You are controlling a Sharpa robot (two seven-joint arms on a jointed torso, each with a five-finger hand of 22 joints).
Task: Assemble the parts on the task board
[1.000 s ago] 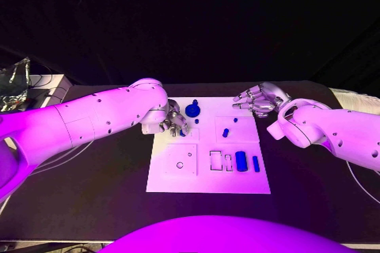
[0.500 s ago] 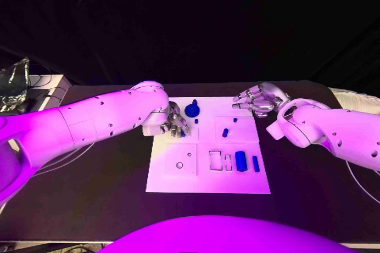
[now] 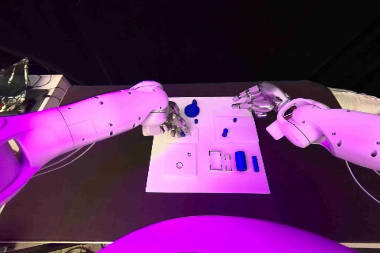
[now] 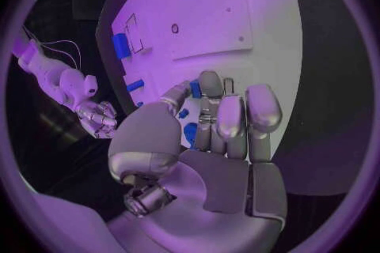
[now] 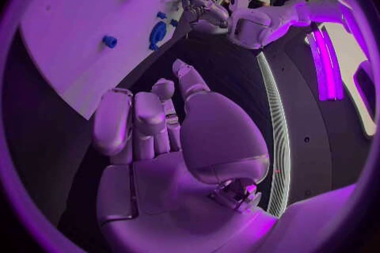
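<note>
A robotics lab: black table [image 3: 95,198], dark backdrop, white task board [image 3: 207,183]

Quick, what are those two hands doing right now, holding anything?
Left hand: pinching a small blue part at its fingertips, over the board.
Right hand: holding nothing, fingers loosely apart, off the board's far right corner.

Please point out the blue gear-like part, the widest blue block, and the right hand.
Blue gear-like part [image 3: 191,110], head view, on its round body.
Widest blue block [image 3: 240,161], head view, at its middle.
Right hand [image 3: 255,101], head view, on the curled fingers.
</note>
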